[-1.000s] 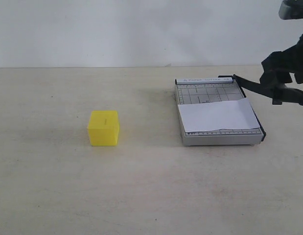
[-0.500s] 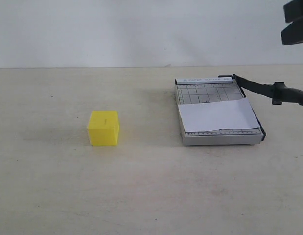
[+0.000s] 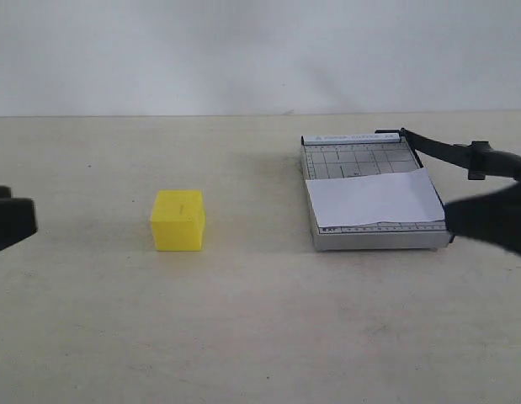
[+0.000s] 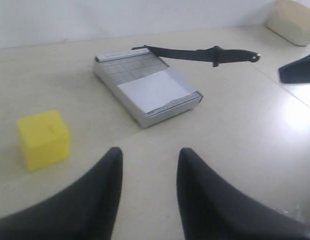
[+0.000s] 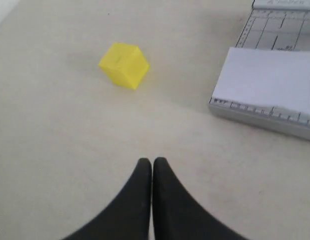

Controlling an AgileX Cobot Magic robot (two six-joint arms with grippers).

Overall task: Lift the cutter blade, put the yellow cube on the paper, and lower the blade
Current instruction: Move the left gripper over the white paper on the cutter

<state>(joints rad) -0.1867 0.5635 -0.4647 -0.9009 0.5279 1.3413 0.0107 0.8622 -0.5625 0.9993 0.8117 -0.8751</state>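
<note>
The yellow cube (image 3: 178,220) sits on the table left of the grey gridded trimmer (image 3: 354,160). A white paper (image 3: 374,200) lies over the trimmer's front half. The cutter blade (image 3: 445,151) stands lifted off the base, hinged at the back corner, its thick handle (image 3: 500,162) out to the right with nothing holding it. My left gripper (image 4: 149,155) is open and empty, low at the far left (image 3: 24,220), well away from the cube (image 4: 43,138). My right gripper (image 5: 152,162) is shut and empty, low beside the trimmer's front right corner (image 3: 462,220).
A beige block (image 4: 294,21) lies on the table beyond the blade handle, seen only in the left wrist view. Bare table stretches between the cube (image 5: 123,65) and the trimmer base (image 5: 260,116). A white wall backs the table.
My right gripper let go of the blade handle, rose out of view, and now sits low by the trimmer's front right corner. My left gripper has come in at the left edge. The blade stays raised.
</note>
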